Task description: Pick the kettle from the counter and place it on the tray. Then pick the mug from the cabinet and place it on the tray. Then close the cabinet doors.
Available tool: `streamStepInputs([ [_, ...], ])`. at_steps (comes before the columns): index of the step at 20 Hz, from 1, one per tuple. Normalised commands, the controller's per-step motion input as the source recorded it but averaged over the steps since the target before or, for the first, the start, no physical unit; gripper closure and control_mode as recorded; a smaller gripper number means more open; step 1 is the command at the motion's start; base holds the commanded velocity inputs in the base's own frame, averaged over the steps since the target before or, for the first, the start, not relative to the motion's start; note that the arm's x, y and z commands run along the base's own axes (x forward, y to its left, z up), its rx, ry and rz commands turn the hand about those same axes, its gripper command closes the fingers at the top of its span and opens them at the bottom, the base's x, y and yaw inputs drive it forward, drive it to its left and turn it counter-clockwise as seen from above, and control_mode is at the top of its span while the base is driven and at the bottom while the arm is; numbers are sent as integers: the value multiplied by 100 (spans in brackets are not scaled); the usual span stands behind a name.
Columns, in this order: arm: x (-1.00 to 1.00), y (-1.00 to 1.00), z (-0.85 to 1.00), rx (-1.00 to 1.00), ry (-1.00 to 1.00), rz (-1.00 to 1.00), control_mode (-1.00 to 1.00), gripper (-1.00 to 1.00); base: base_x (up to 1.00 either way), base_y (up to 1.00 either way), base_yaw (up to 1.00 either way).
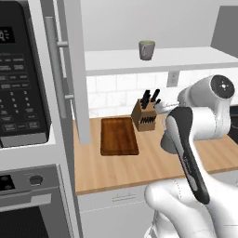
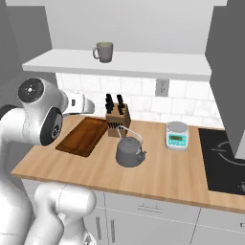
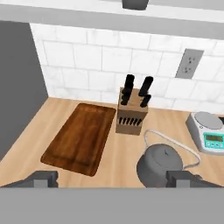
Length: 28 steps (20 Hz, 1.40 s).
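You are looking at the start of the job: the kettle (image 2: 129, 151) is sitting on the worktop (image 2: 158, 174), in front of the knife block (image 2: 117, 120) and just right of the tray (image 2: 83, 136), apart from both. Its wire handle is arching up over the lid, which is likely why your hand camera is looking down from above. From there the handle offers the easiest hold.

Your pincer (image 3: 117, 178) is hanging above the worktop with its tips spread wide and nothing between them. One tip is sitting over the tray's near corner, the other over the kettle's right side. That wide spread suits an approach, not a hold.

The tray is lying bare, long side running away from you, so there is room for both pieces. The mug (image 2: 104, 51) is standing on the shelf (image 2: 143, 64) of the cabinet, above the knife block, with its handle turned to the left. One door (image 1: 73, 69) is standing open on the left, its bar handle facing left, leaving the shelf reachable. A small scale (image 2: 177, 135) is resting right of the kettle, near enough to mind when you are lifting.
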Motion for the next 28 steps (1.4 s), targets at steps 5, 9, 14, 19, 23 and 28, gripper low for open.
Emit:
streamStepInputs([
  [5,-12,11,46,0,-57,-10,-100,-100,0,0,0],
  [9,0,13,71,0,-42,-10,-100,-100,0,0,0],
  [14,0,2,85,0,-27,-8,-100,-100,0,0,0],
  [19,6,7,60,0,-8,-4,-100,-100,0,0,0],
  [23,0,8,0,0,0,0,-100,-100,0,0,0],
  [28,9,2,0,9,0,-4,-100,-100,0,0,0],
])
